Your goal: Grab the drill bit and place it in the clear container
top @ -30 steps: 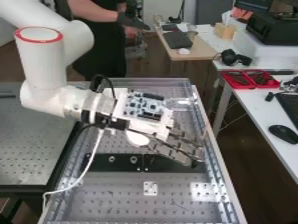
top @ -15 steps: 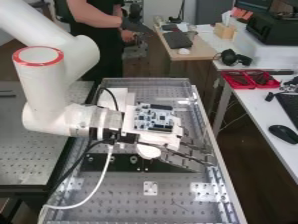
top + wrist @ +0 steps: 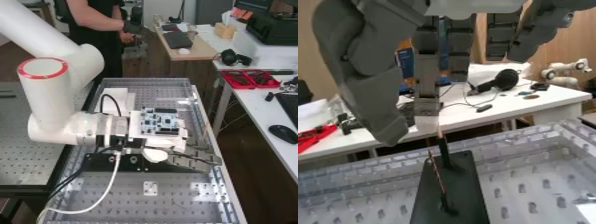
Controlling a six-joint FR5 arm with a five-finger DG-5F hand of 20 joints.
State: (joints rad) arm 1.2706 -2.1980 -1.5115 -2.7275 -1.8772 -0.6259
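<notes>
The drill bit (image 3: 437, 175) is standing on the black plate (image 3: 452, 192) near my extended, empty fingers (image 3: 426, 106); I am judging that centring before pinching lightly is giving the steadiest lift.

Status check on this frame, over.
Hand open near black plate. Slim bit upright on plate, ungrasped. Second bit close by, might crowd fingers.

arm (image 3: 50, 102): white, smooth, rounded tubes | joint cap (image 3: 42, 69): white, round, red ring | wrist: pale cuffs, blue-and-white circuit board (image 3: 159, 121) with black connectors, looping black cable (image 3: 104, 99), white cable (image 3: 111, 182) | robot hand (image 3: 193, 158): dark grey, angular segments, small dark screw holes
</notes>
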